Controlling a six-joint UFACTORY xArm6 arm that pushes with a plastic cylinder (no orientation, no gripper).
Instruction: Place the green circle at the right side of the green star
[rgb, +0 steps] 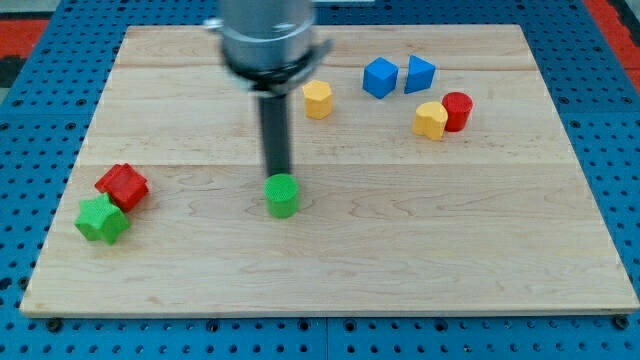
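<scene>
The green circle (283, 196) stands on the wooden board (400, 250), left of the middle. My tip (277, 177) is at the circle's top edge, touching or almost touching it from the view's top. The green star (102, 220) lies near the board's left edge, well to the left of the circle. A red star (123, 186) touches the green star at its upper right.
A yellow hexagon (317, 100) sits right of the rod, towards the top. A blue cube (380, 77) and a blue triangular block (420, 74) lie at the top right. A yellow block (431, 120) and a red cylinder (457, 110) touch below them.
</scene>
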